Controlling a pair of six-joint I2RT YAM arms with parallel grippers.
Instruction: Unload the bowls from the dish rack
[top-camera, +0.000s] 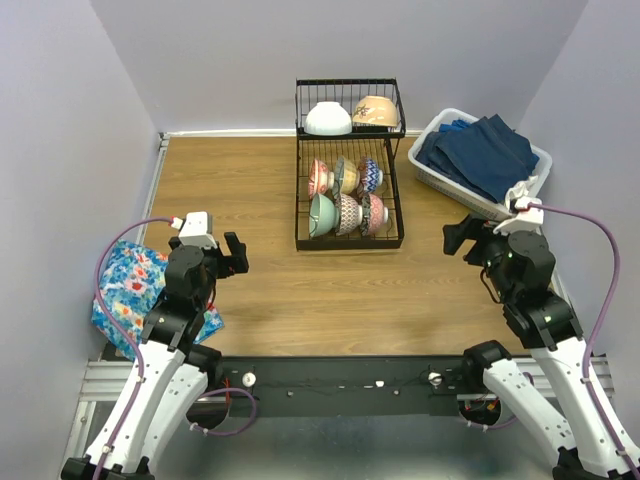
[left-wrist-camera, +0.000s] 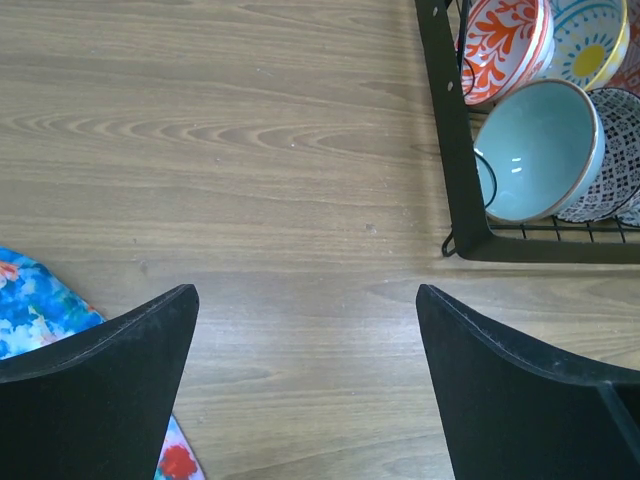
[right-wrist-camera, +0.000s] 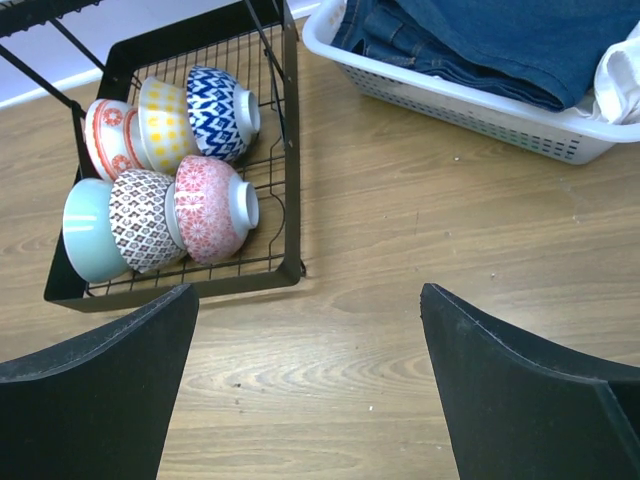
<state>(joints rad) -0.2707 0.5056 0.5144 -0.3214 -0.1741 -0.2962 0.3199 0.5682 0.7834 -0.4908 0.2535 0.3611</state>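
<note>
Far middle of the wooden table (top-camera: 230, 180): black wire dish rack (top-camera: 350, 244), two tiers, all eight bowls inside. Up on the raised back shelf (top-camera: 350, 133): white bowl (top-camera: 328, 119) at left, mouth down, with beige bowl (top-camera: 376, 111) just beside it at right. Down in the lower tray (top-camera: 392, 190), set on edge in two rows of three, mouths toward the left and feet toward the right: at the back, red-orange patterned bowl (top-camera: 319, 177), yellow-patterned bowl (top-camera: 346, 176), blue zigzag bowl (top-camera: 370, 176); at the front, mint bowl (top-camera: 321, 213), dark-patterned bowl (top-camera: 347, 213), pink bowl (top-camera: 373, 213). Packed close within each row, probably touching neighbour to neighbour, though too small from above to be sure. Left gripper (top-camera: 236, 254): hovers over bare wood to the left of the rack's near corner, well apart from it, fingers (left-wrist-camera: 100, 380) spread wide with nothing between them. Through the left wrist camera, looks straight across the wood at the mint bowl's pale inside in the tray's near left corner. Right gripper (top-camera: 462, 237): hangs over the table to the right of the rack, near the white basket (top-camera: 428, 168) of folded blue cloths (top-camera: 480, 150), likewise spread fully apart and gripping nothing. Through the right wrist camera, takes in the tray's six bowls at upper left and the basket at upper right, bare wood between the two black fingers. Floral cloth (top-camera: 125, 285) at the near left corner, beside the left arm.
</note>
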